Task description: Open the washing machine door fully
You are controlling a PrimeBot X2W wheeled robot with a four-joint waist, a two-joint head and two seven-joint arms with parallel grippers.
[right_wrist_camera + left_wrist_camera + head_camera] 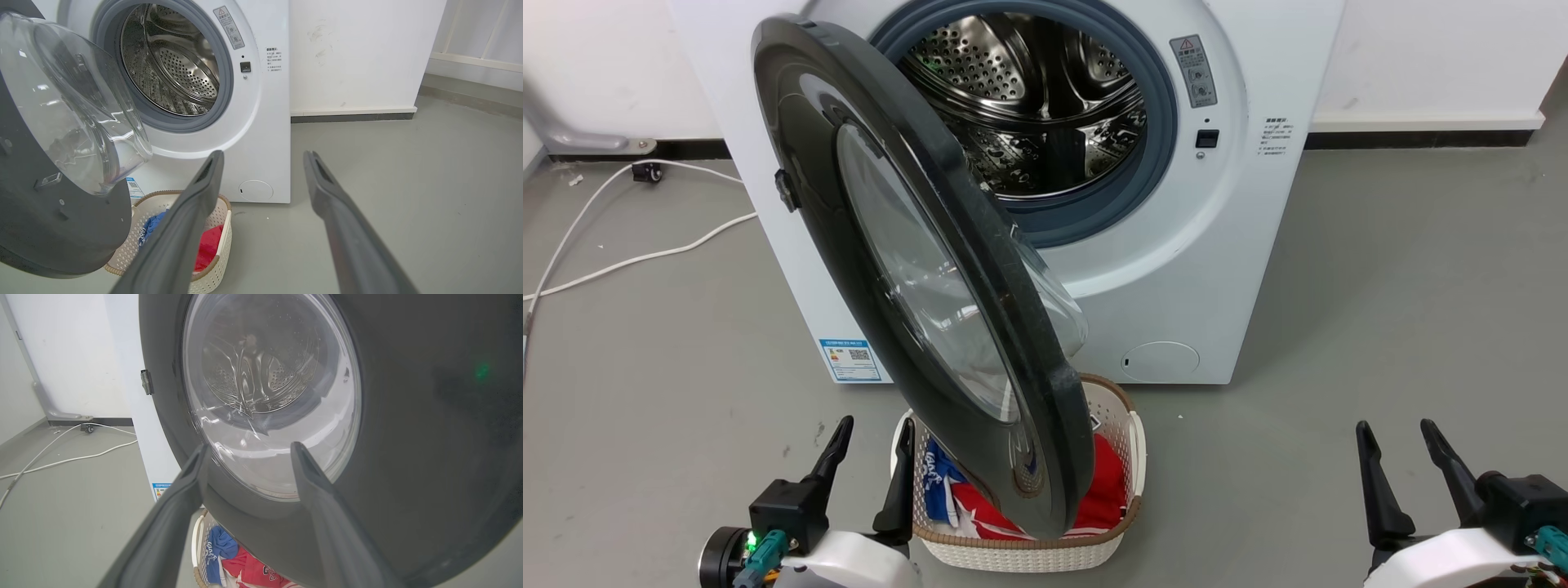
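1. White cables [645, 253] trail across the grey floor [1380, 310] at 9 o'clock in the head view, running toward the wall.
2. At 7 o'clock the left gripper [876, 426] points toward 12 o'clock. Its two dark fingers are spread apart with nothing between them, just beside the basket's left rim. In the left wrist view the left gripper [249, 446] faces the door's outer side, its fingers framing the lower part of the clear window [269, 396].
3. At the centre hangs the washing machine door [882, 269], a glossy black disc hinged on the 9 o'clock side of the white machine [1176, 269]. It stands roughly half open and edge-on to the head camera, not yet folded back. Its glass bowl bulges toward the machine and its lower rim hangs over the basket.
4. At 12 o'clock the grey-rimmed drum opening [1045, 106] is uncovered, showing perforated steel.
5. At 6 o'clock a white woven basket [1111, 547] with a brown rim sits on the floor before the machine, holding red and blue clothes [1107, 490].
6. A small round white flap [1160, 361] sits low on the machine front, at 5 o'clock from the drum opening.
7. At 4 o'clock the right gripper [1395, 425] hovers over bare floor, well apart from the door. Its fingers are parted and empty, as the right wrist view [264, 153] also shows.
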